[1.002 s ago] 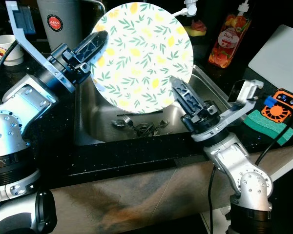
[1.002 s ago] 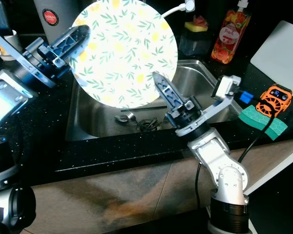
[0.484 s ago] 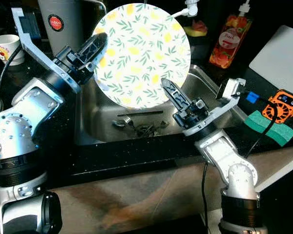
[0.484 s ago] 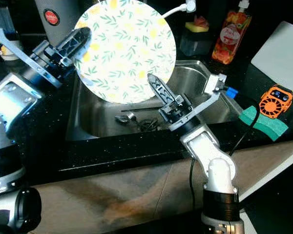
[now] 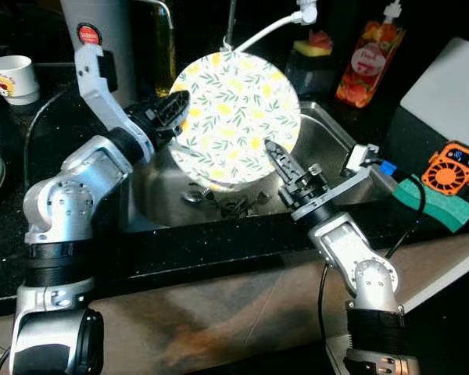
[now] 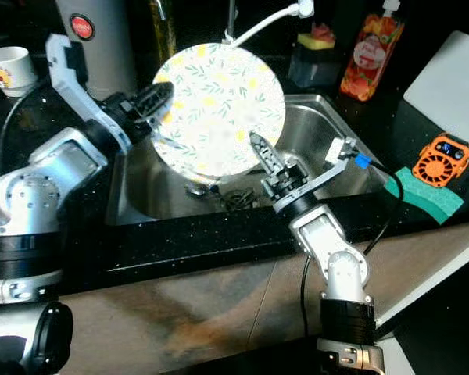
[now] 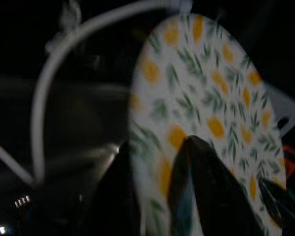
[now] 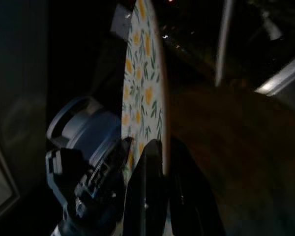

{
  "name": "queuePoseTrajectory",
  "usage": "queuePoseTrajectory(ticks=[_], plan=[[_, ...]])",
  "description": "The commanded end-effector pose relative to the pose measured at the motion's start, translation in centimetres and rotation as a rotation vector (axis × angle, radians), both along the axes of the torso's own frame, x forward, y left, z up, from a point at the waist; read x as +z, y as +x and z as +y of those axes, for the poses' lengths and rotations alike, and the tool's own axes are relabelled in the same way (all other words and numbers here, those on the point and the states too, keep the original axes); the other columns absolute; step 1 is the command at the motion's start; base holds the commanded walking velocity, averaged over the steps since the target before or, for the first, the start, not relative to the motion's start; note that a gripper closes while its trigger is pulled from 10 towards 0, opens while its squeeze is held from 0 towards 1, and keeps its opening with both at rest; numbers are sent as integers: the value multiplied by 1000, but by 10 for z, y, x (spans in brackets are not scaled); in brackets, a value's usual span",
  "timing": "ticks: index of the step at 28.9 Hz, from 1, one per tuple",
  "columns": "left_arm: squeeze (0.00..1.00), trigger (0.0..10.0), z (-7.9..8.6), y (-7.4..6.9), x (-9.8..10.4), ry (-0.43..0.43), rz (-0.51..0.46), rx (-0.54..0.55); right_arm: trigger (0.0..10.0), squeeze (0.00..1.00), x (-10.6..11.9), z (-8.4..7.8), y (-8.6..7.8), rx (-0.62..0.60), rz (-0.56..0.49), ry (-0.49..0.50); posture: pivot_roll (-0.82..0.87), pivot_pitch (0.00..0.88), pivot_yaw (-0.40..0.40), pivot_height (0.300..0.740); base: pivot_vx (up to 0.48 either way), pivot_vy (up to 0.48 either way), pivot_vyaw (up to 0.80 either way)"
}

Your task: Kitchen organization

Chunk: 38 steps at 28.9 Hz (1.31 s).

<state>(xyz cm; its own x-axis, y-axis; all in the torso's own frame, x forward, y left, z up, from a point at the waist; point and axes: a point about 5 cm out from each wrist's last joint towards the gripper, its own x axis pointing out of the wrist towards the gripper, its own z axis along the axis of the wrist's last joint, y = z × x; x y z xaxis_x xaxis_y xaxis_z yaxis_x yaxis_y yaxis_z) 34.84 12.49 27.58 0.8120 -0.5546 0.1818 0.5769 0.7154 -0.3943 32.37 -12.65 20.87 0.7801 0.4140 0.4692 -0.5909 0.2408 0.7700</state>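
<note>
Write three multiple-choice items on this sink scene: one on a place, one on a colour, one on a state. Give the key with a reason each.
1. Where is the plate?
A. Held upright above the sink
B. Flat on the counter
C. Inside a cupboard

2. What colour is the small fan on the robot's right?
A. Blue
B. Orange
C. White

3. How does the left claw stand?
A. Hanging idle
B. Open beside the plate
C. Shut on the plate's rim

Key: A, it stands on edge over the basin; B, its body is orange with black; C, the left wrist view shows fingers on both faces of the rim.
</note>
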Motion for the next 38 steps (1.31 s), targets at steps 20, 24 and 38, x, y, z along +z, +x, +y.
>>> queuePoseTrajectory(ticks=[20, 24, 38], plan=[[0, 10000, 102, -15, 63, 236, -367, 699, 2745, 0, 47, -46, 5, -202, -148, -188, 128, 86, -63, 740, 0, 0, 0], [0, 10000, 92, -19, 65, 340, -429, 717, 10000, 0, 45, -55, 15, -264, -60, -304, 115, 89, -76, 740, 0, 0, 0], [0, 10000, 50, -15, 49, 428, -450, 589, 10000, 1000, -24, -43, 79, -338, 513, -442, 118, 126, -66, 740, 0, 0, 0]])
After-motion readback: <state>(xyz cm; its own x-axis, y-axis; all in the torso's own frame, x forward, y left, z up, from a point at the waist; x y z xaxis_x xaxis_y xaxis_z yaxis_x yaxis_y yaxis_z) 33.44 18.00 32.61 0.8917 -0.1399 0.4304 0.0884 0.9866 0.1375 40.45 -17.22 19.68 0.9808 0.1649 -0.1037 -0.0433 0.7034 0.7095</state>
